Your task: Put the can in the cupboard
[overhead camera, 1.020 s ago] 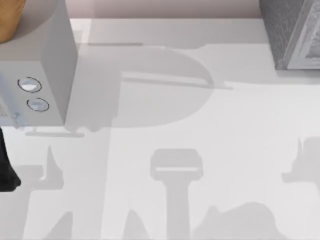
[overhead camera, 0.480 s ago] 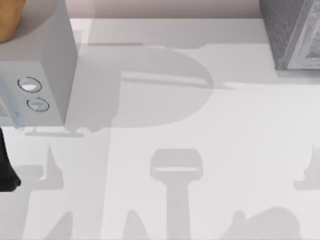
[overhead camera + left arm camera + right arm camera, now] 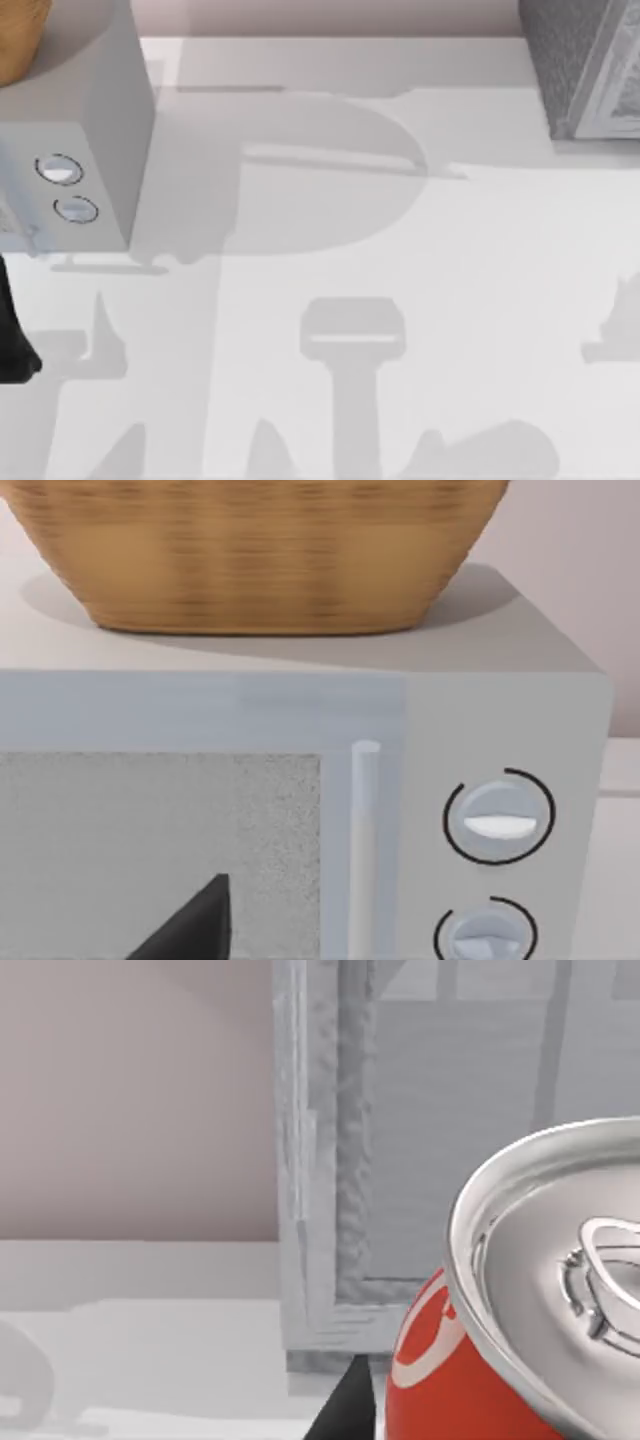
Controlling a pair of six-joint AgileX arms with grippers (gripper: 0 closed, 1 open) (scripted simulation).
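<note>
The can is red with white script and a silver top with a pull tab. It sits very close to the right wrist camera and is tilted. My right gripper is shut on it, with a dark fingertip showing beside the can. Behind the can stands the grey cupboard, its frame edge and inside panel facing the can. From above, the cupboard is at the table's far right corner. My left arm is parked at the table's left edge, and its gripper faces the microwave door.
A grey microwave with two round knobs stands at the far left. A woven basket rests on top of it. Shadows of the arms fall on the white table.
The right arm's shadows at the table's right side have shifted a little. The left arm and the microwave have not moved.
</note>
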